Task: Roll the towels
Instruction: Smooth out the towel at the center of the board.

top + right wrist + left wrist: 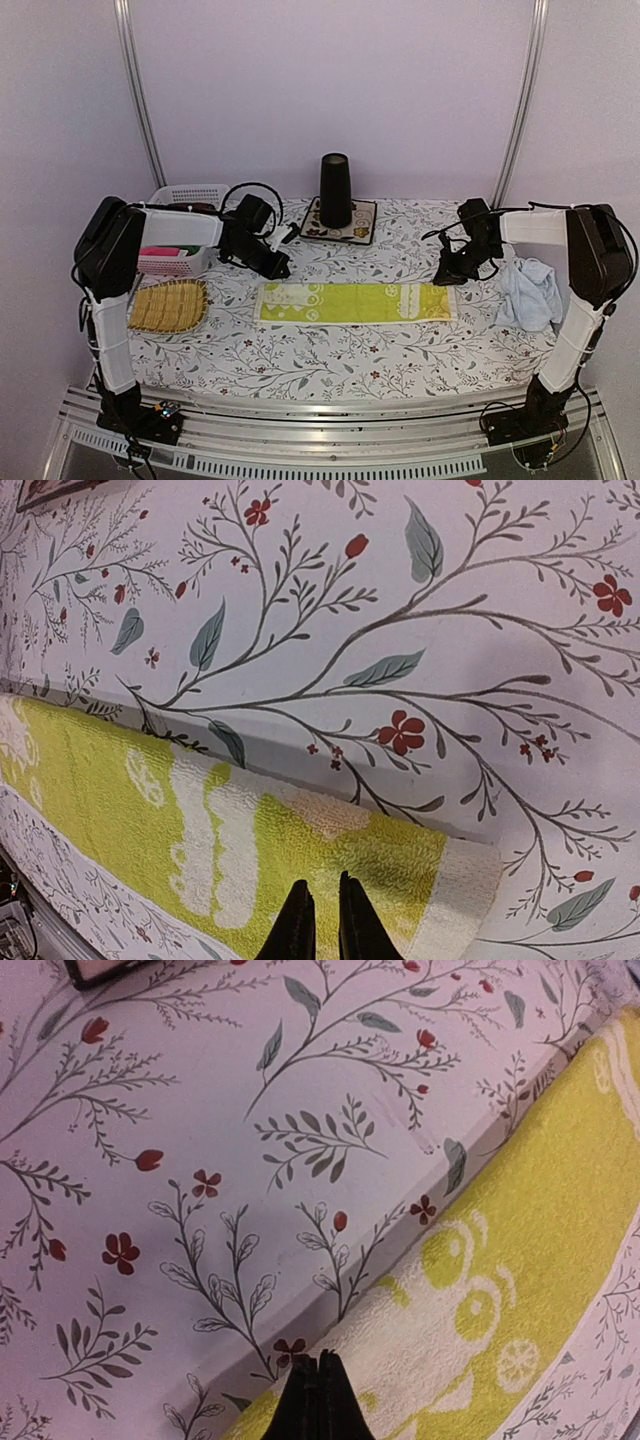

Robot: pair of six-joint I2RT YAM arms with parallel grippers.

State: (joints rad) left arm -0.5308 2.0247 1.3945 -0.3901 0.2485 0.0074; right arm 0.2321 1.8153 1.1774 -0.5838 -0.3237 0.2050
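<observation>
Yellow-green towel (355, 302) lies flat at the middle of the table (300, 365), with 1 gripper at each end.
Its long axis runs from 9 to 3 o'clock, with pale printed ends pointing both ways. The left gripper (318, 1385) sits at the towel's 10 o'clock corner with its jaws pressed fully together and no cloth seen between them. The right gripper (322, 895) is over the 2 o'clock corner, its jaws a sliver apart; whether they pinch the cloth cannot be told. The light blue towel (528, 290) lies crumpled at the table's 3 o'clock edge, and the straw tray (170, 305) sits at 9 o'clock.
</observation>
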